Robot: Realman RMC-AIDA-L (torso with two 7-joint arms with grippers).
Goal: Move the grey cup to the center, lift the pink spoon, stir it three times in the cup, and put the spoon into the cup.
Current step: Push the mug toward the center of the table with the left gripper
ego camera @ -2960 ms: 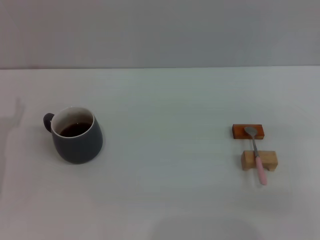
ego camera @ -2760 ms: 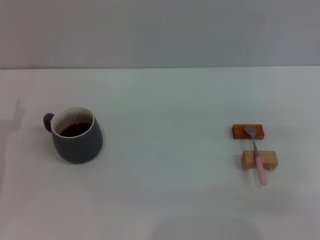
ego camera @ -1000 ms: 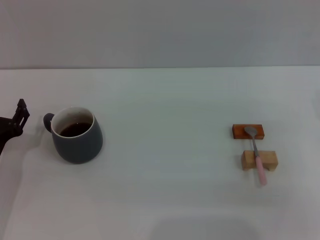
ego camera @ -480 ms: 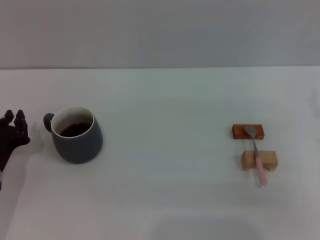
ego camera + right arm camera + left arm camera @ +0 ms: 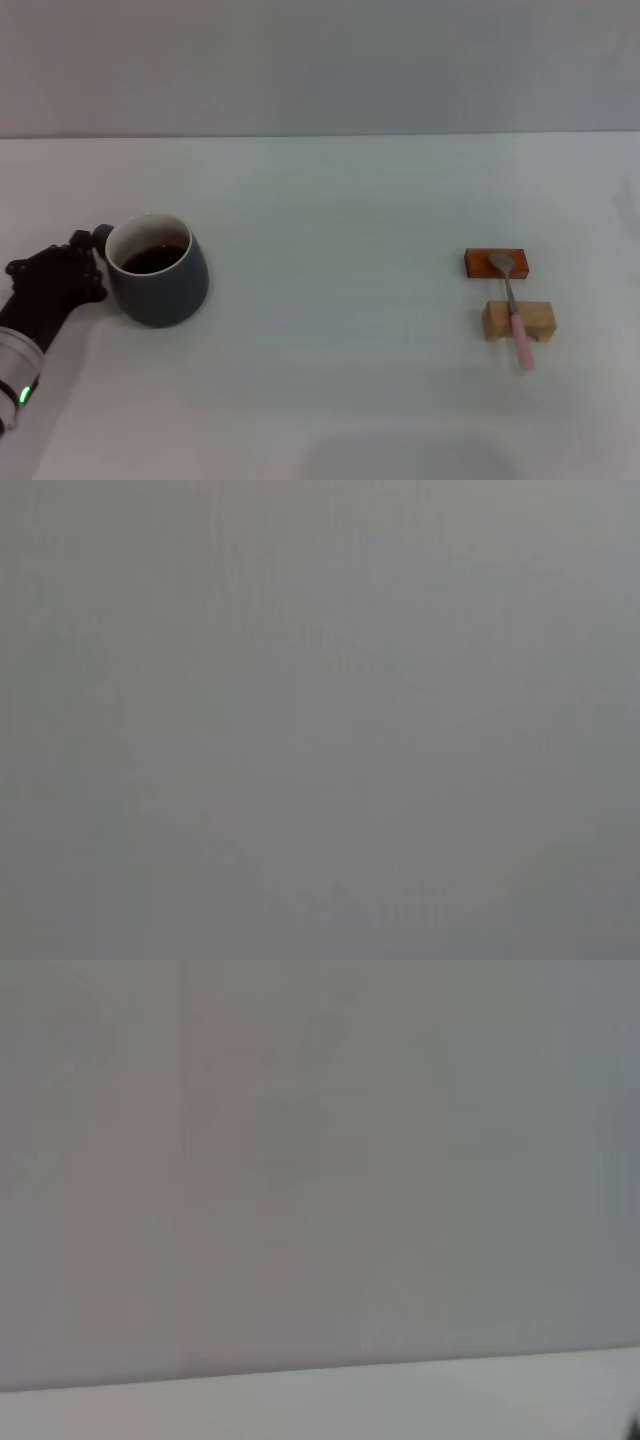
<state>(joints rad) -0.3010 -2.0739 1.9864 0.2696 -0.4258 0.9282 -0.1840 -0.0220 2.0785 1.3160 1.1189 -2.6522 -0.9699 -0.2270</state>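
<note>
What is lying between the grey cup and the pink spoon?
Nothing: in the head view only bare white table separates the grey cup from the pink spoon.

From my head the light is even and soft, rather flat, with no glare on the plain white bench (image 5: 330, 200). Shadows are faint: a pale smudge beside the rounded dark grey ceramic cup (image 5: 157, 284) and under my black left claw (image 5: 85, 262). My right wrist view gives only featureless, blurred grey, nothing in focus; the left shows the bench's edge against a grey wall.
</note>
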